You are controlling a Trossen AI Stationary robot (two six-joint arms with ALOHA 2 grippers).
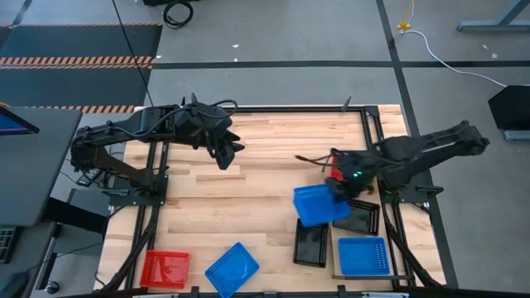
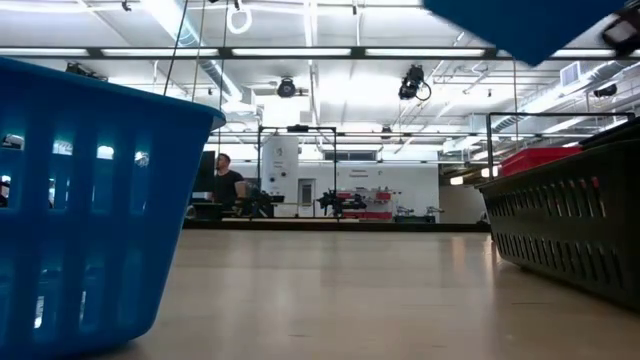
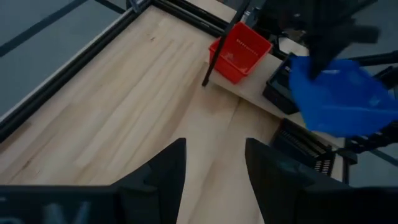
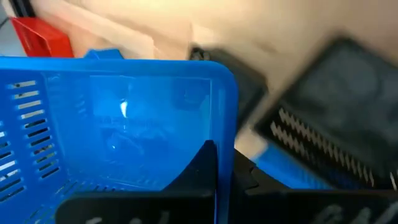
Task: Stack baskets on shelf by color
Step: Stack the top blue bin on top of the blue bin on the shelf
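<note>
At the near edge of the planked tabletop [image 1: 248,178] lie a red basket [image 1: 165,266] at the left and a blue basket [image 1: 232,268] tilted beside it. To the right, a black basket [image 1: 313,243] lies just beside another blue basket [image 1: 363,256].

Farther in on the right, the right gripper [image 1: 338,189] is clamped on the rim of a third blue basket [image 1: 318,204], holding it tilted. The low view shows only a blue underside [image 2: 520,25] at the top, clear of the wood. The right arm reaches in from the table's right side, bent at the elbow. In the right wrist view this held basket [image 4: 112,118] fills most of the picture, with one dark finger [image 4: 202,168] inside its wall; the other finger is in view outside it.

Beside the held basket, partly covered by it and by the arm, is another black basket [image 1: 362,217]; its full outline cannot be made out. A red basket [image 3: 239,51] sits on the pale shelf [image 3: 249,96] just past the gripper; from above only a sliver of red [image 1: 336,172] shows.

The left gripper [image 1: 225,153] hangs over bare wood at the far left with its fingers [image 3: 158,171] parted and nothing between them.

Beyond the table is a grey floor with cables; the low view looks into a large lit hall, where a person [image 2: 226,184] stands far off.
</note>
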